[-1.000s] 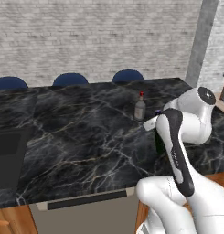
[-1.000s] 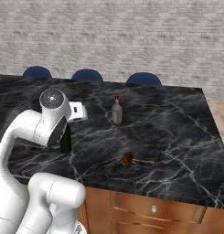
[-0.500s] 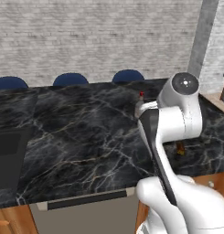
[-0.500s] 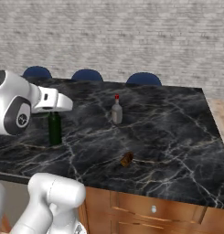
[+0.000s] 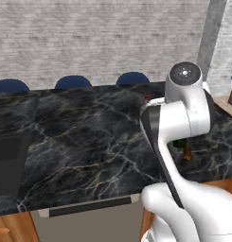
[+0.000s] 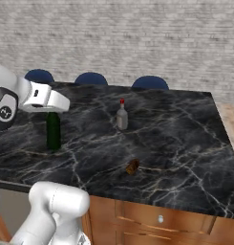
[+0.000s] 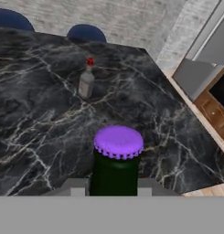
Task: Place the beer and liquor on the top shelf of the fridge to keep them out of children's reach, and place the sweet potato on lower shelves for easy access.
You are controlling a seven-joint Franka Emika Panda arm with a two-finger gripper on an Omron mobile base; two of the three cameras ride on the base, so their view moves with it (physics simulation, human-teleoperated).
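My fingers (image 7: 114, 189) are clamped on the beer (image 6: 53, 130) above the counter (image 6: 175, 143); next I judge it must travel to the fridge's top shelf.

even, flat rendered light; soft, slightly blurry.

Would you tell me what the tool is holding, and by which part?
The tool is shut on the beer, gripping its neck just below the purple cap.

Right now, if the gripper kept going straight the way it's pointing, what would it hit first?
The gripper is shut on the beer. Beyond it, the line seems to run toward the black marble counter, right of the liquor; depth is unclear.
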